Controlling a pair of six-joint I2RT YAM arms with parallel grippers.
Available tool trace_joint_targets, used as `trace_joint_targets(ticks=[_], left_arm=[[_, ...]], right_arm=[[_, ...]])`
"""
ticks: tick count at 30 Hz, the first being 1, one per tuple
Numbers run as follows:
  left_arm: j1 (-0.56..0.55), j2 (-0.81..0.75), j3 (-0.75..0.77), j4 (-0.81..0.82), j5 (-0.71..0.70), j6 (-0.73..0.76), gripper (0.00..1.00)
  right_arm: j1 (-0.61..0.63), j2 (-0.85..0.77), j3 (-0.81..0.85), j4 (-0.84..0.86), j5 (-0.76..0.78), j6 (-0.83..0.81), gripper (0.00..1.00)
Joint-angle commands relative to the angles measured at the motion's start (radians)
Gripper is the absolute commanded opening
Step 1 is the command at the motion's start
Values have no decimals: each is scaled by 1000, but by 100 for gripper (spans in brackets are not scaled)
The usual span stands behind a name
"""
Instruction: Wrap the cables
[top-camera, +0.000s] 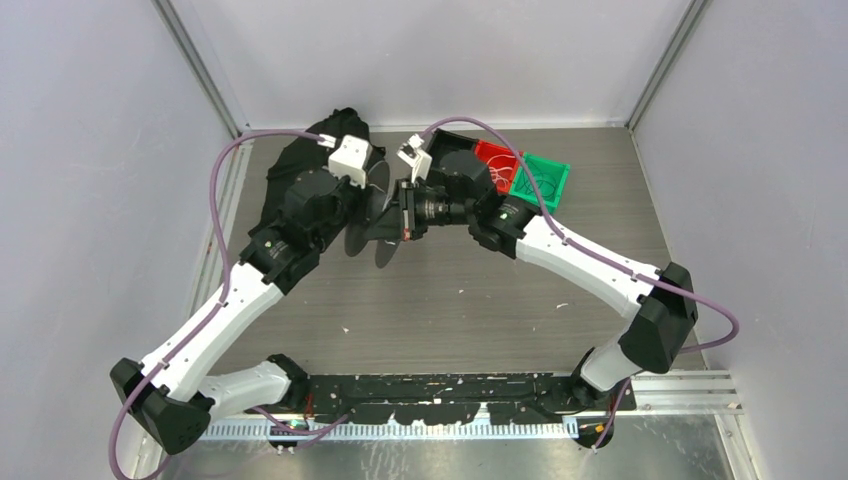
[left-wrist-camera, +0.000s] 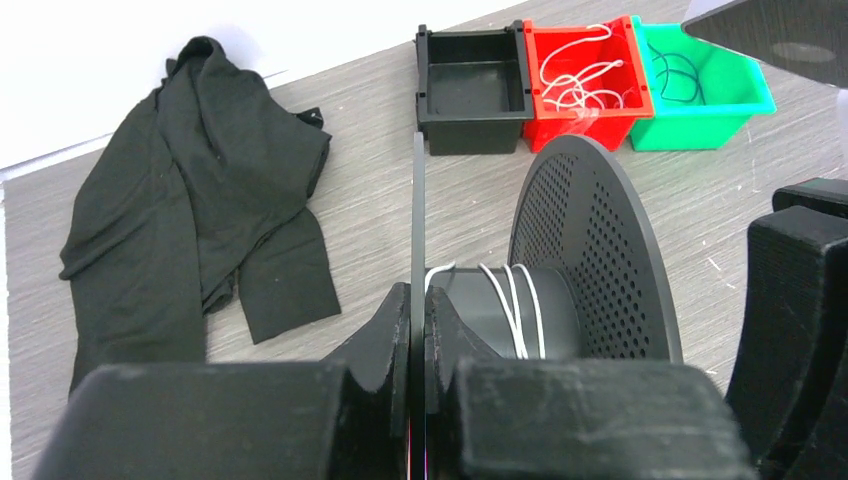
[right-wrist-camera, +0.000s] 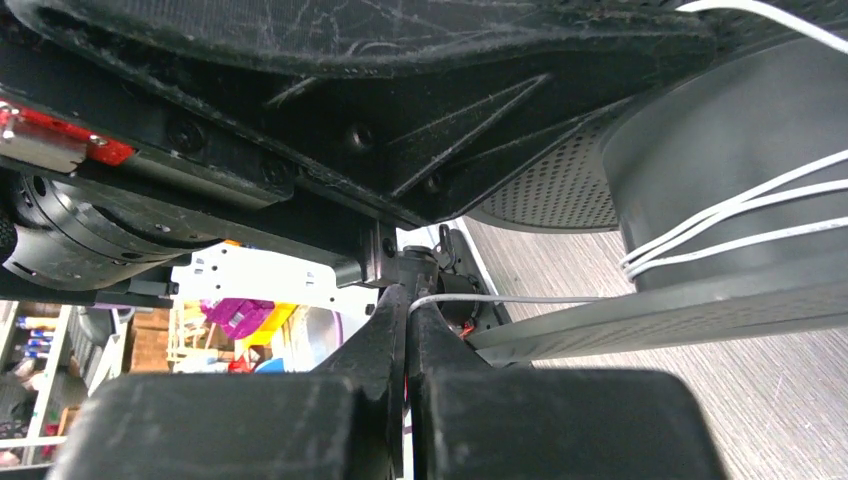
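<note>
light: bright, even | shadows: soft | blur: left end effector (left-wrist-camera: 420, 310) near lens

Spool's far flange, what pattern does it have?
The flange is black, dotted with small holes; left wrist view shows it best.

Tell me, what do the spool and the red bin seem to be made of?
The spool: likely hard plastic, matte black; its flange is evenly perforated. The red bin: likely moulded plastic, slightly glossy, with thin stiff walls.

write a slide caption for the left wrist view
Left gripper clamped on the thin rim of a black spool wound with white cable, bins and a dark cloth behind
</note>
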Motion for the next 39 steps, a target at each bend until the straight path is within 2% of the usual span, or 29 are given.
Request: trace_joint_targets(ticks=[1, 8, 16, 18, 20, 22, 25, 31, 33, 36, 39], left_arm=[[-8, -42, 10, 75, 59, 9, 0], [-6, -46, 52, -85, 226, 168, 0], [5, -59, 116, -321, 523, 335, 0], [6, -48, 143, -399, 568, 368, 0], [8, -32, 167, -465, 599, 401, 0], [9, -23, 173, -502, 617, 426, 0], [9, -35, 151, -499, 620, 453, 0], [11, -56, 128, -500, 653, 492, 0], [12, -55, 130, -513, 654, 508, 0], [12, -54, 138, -521, 644, 514, 0], [12, -64, 139, -501, 639, 505, 0]], right_arm=[[-8, 8, -13, 108, -12, 42, 1], [-38, -7, 22, 32, -90, -19, 1], [-73, 81, 263, -486, -386, -418, 1], [-78, 89, 297, -545, -458, -451, 1], [-86, 79, 291, -515, -511, -416, 0], [-98, 63, 257, -411, -550, -348, 1], [-118, 40, 208, -318, -571, -269, 1], [-151, 30, 194, -301, -562, -237, 0], [-159, 32, 194, -301, -563, -233, 10], [-161, 37, 182, -278, -567, -210, 17], [-161, 35, 159, -245, -570, -188, 10]])
